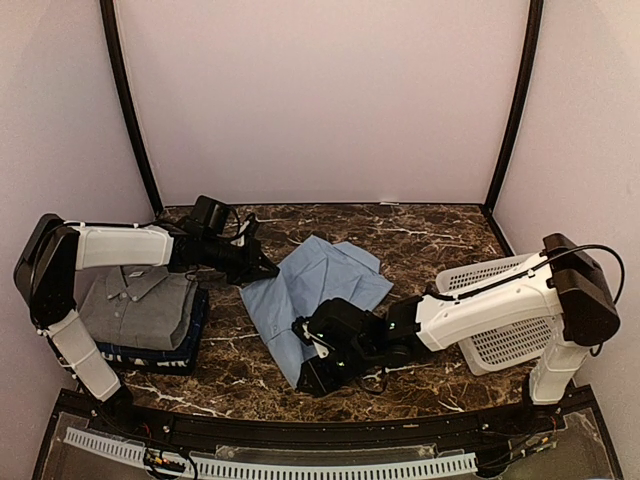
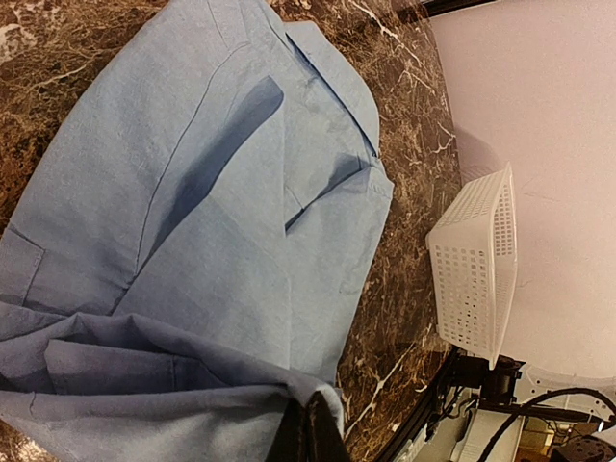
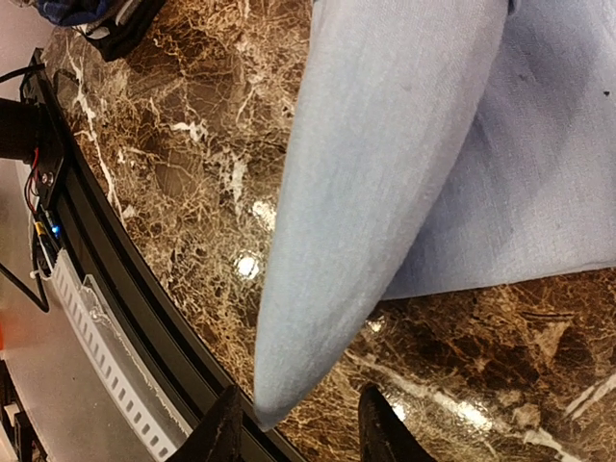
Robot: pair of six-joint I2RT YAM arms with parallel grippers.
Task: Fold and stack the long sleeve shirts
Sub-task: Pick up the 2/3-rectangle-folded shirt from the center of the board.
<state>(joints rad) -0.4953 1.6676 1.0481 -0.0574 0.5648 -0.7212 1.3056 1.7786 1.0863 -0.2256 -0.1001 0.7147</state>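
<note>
Top external: light blue shirt (image 1: 320, 280), central

My top view looks down from high at the near side over the whole bench (image 1: 440, 235). Both wrist cameras sit close above the blue shirt (image 1: 318, 285), which all views share. The left faces the basket (image 2: 476, 255), the right the bench's near edge.
</note>
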